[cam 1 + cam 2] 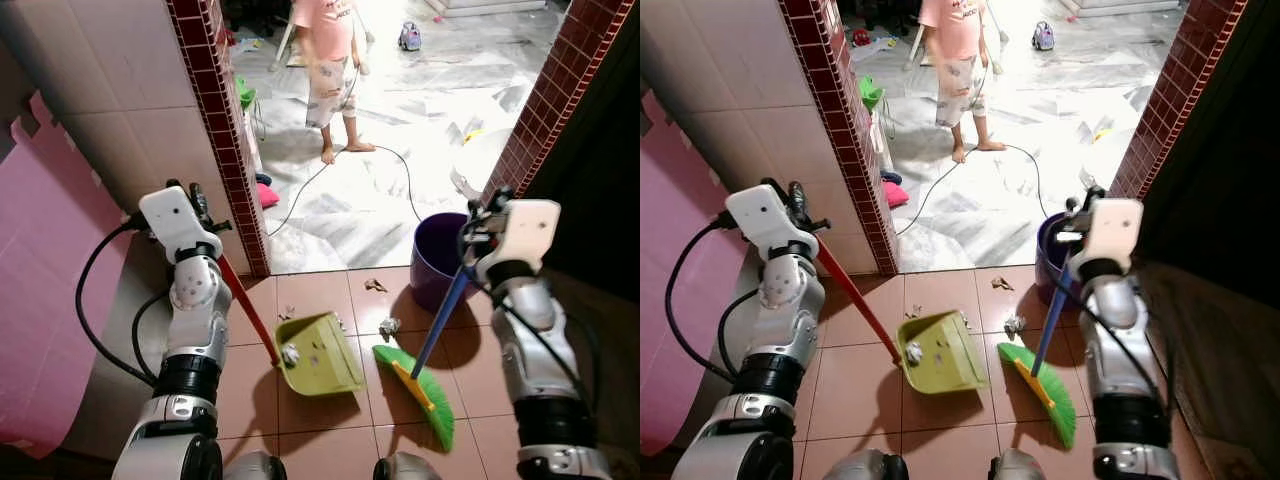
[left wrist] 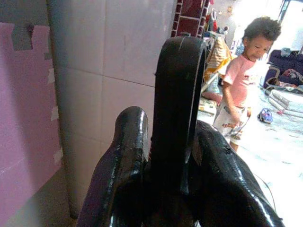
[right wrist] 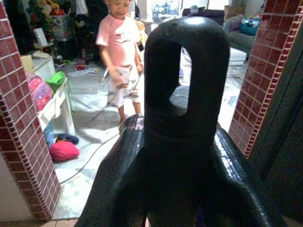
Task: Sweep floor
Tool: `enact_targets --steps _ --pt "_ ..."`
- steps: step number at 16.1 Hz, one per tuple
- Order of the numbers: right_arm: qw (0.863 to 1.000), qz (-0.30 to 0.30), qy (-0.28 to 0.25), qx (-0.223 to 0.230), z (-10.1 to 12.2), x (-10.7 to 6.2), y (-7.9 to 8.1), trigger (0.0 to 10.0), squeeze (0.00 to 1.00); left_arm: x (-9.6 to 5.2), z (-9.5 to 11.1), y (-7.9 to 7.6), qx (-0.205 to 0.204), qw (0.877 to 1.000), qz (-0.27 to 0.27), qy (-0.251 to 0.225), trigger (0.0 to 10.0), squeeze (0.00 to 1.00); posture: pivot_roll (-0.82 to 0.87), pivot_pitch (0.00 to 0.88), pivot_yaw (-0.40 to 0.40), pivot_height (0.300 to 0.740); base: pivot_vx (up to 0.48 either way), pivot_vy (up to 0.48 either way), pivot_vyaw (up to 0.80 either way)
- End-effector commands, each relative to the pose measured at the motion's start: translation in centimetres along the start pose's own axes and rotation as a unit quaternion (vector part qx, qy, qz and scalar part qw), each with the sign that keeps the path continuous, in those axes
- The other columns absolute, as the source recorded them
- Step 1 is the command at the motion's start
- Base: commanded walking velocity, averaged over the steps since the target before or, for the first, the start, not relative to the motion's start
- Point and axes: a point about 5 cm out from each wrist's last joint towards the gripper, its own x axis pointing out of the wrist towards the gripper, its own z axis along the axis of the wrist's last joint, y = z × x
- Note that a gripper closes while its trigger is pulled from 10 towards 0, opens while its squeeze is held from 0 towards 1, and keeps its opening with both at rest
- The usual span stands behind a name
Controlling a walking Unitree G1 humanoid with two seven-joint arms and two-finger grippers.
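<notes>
light: bright glare beyond doorway | foreground: dimmer, soft shadows | wrist views: near parts blurred

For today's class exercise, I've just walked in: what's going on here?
The robot is sweeping a tiled floor. Its left gripper holds the red handle of a green dustpan, which rests on the tiles with a scrap already inside. Its right gripper holds a blue-handled broom, bristles down beside the pan. Crumpled litter lies near a purple bin. A person stands beyond the doorway.
</notes>
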Motion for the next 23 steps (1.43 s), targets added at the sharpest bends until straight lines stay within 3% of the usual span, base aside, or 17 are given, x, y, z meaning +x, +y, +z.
enact_targets --steps 1,3,6,10,13,14,16,20,23 --pt "1.0 0.018 -0.001 0.006 -0.1 -0.2 1.0 10.0 0.0 0.4 1.9 -0.6 -0.02 0.999 -0.014 -0.031 10.0 0.0 -0.16 0.0 0.063 0.74 0.0 0.0 0.0" --pt "0.998 0.049 0.01 0.038 -0.6 -0.4 2.9 10.0 0.0 0.4 2.6 -1.0 -0.021 0.999 -0.034 -0.037 10.0 0.0 -0.16 0.0 0.065 0.74 0.0 0.0 0.0" --pt "0.997 0.06 0.014 0.053 -0.7 -0.3 3.9 10.0 0.0 0.3 3.5 -1.7 -0.029 0.998 -0.042 -0.046 10.0 0.0 -0.16 0.0 0.072 0.74 0.0 0.0 -0.27" --pt "0.997 0.065 0.015 0.038 -1.0 -0.3 3.9 10.0 0.0 1.2 6.7 -2.1 -0.06 0.994 -0.029 -0.086 10.0 0.0 -0.16 0.0 0.073 0.74 0.0 0.0 -0.72" --pt "0.996 0.081 0.038 0.019 -2.2 -1.1 3.9 10.0 0.0 2.1 8.4 -2.3 -0.083 0.992 -0.04 -0.084 10.0 0.0 -0.16 0.0 0.075 0.74 0.0 0.0 0.0" --pt "0.996 0.068 0.052 0.011 -2.9 -1.5 3.5 10.0 0.0 2.2 8.7 -2.5 -0.081 0.99 -0.067 -0.09 10.0 0.0 -0.16 0.0 0.075 0.74 0.0 0.0 -0.8" --pt "0.996 0.06 0.063 0.016 -3.3 -1.8 3.3 10.0 0.0 2.3 8.9 -2.3 -0.062 0.991 -0.059 -0.1 10.0 0.0 -0.16 0.0 0.078 0.74 0.0 0.0 -0.8" --pt "0.996 0.062 0.065 0.013 -3.7 -2.2 3.3 10.0 0.0 2.4 10.5 -2.7 -0.073 0.988 -0.057 -0.121 10.0 0.0 -0.16 0.0 0.082 0.74 0.0 0.0 -0.8" --pt "0.995 0.071 0.066 0.007 -3.8 -2.3 3.6 10.0 0.0 2.9 12.9 -2.7 -0.092 0.983 -0.044 -0.155 10.0 0.0 -0.16 0.0 0.083 0.74 0.0 0.0 -0.8"
